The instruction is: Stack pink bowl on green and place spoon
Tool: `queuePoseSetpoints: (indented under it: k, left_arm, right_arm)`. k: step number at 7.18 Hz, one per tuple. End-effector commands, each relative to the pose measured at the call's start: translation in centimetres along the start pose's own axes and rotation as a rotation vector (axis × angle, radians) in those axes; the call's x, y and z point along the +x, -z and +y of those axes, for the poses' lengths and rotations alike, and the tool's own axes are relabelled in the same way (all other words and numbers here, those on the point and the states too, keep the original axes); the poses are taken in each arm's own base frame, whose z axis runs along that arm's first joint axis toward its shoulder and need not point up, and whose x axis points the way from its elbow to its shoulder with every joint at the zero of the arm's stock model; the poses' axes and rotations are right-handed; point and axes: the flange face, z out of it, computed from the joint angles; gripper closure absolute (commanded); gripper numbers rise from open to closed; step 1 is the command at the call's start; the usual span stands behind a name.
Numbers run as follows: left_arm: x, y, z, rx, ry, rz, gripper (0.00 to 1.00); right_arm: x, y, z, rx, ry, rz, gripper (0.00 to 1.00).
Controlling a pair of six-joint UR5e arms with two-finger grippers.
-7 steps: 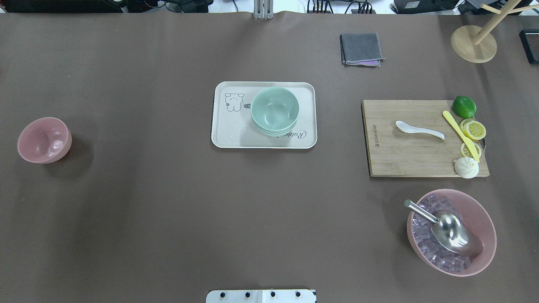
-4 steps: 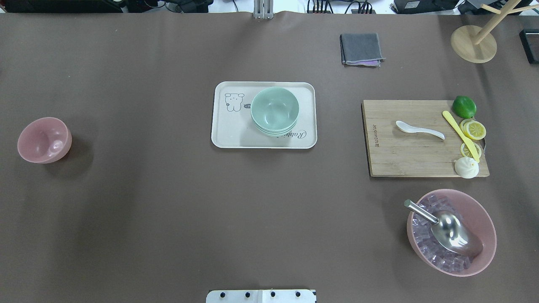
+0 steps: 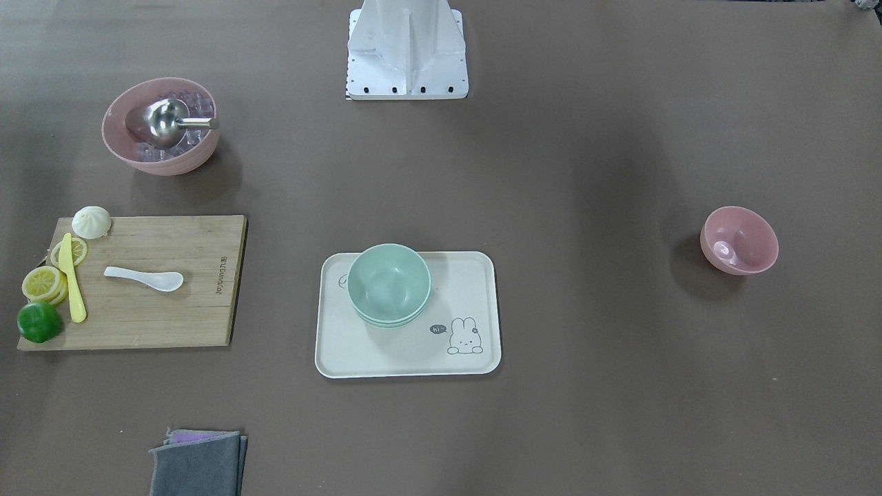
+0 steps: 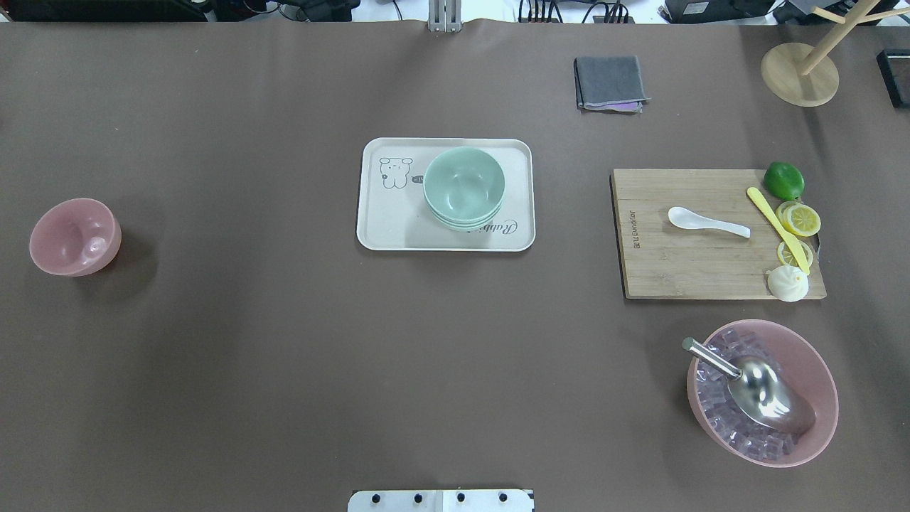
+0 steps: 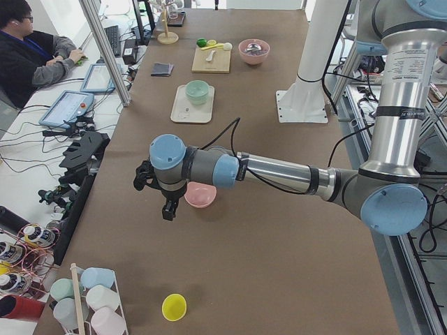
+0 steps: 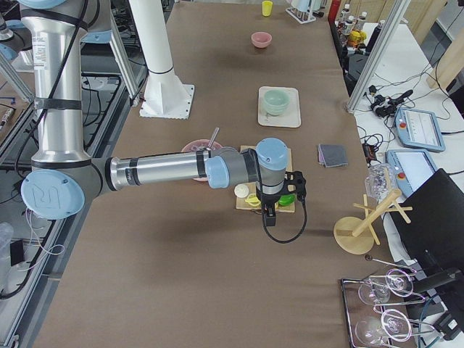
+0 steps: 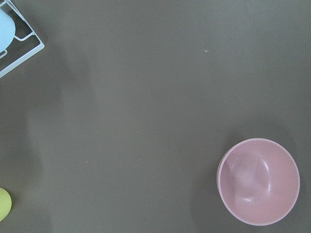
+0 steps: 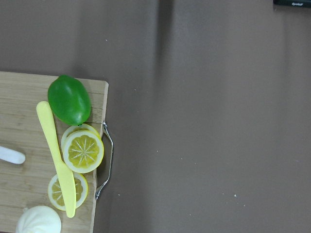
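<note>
**Run not begun: bowls unstacked, spoon untouched**

I am judging the task as not started. The pink bowl needs lifting and seating in the green one, and then the spoon needs adding.

The left gripper (image 5: 168,211) is hanging over bare table. The pink bowl (image 7: 257,188) is sitting upright and empty just beside it, off-centre in the wrist view and not beneath the fingers. Only the side view is showing this gripper, so I cannot tell how far its jaws are spread.

The same goes for the right gripper (image 6: 269,215), whose width I am unable to read. It is hovering at the outer edge of the cutting board (image 4: 682,274), by the lime (image 8: 69,99) and lemon slices (image 8: 83,150). The spoon (image 4: 707,220) is lying flat further in on the board, apart from the yellow knife (image 4: 776,227).

Back toward the robot's base from that gripper, a larger pink bowl (image 4: 825,384) is carrying clear cubes and a metal scoop (image 4: 764,391).

Well beyond both grippers, toward the table's middle, the green bowl (image 4: 463,186) is topping a nested stack on the tray (image 4: 384,220), with nothing in it.
</note>
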Motion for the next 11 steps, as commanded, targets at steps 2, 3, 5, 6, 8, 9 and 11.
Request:
queuePoseSetpoints:
  k: [2, 3, 5, 6, 8, 9, 11]
  left_arm:
    - [0.3, 0.2, -0.4, 0.028, -0.035, 0.0, 0.02]
    - [0.2, 0.0, -0.6, 0.034, -0.047, -0.006, 0.02]
    - [0.4, 0.1, -0.8, 0.036, -0.052, -0.011, 0.02]
    - [1.1, -1.2, -0.7, 0.007, -0.055, -0.003, 0.02]
    - [3.6, -6.1, -0.2, -0.079, 0.002, 0.012, 0.02]
    - [4.7, -8.2, 0.0, -0.112, 0.002, -0.016, 0.02]
    - [4.6, -12.9, 0.5, -0.138, -0.022, -0.04, 0.02]
  right_arm:
    - [0.8, -0.7, 0.9, 0.002, 0.012, 0.003, 0.0]
    - [0.9, -0.8, 1.0, 0.005, 0.01, -0.001, 0.0]
    - [0.7, -0.8, 0.9, 0.016, 0.02, -0.001, 0.0]
    - [0.3, -1.4, 0.9, 0.002, 0.025, 0.0, 0.0]
    - [-2.5, -5.8, 0.8, -0.082, 0.037, -0.005, 0.0]
    - [-4.1, -6.7, 0.6, -0.086, 0.021, -0.01, 0.0]
    - [-6.7, -8.8, 0.6, -0.051, -0.012, 0.004, 0.0]
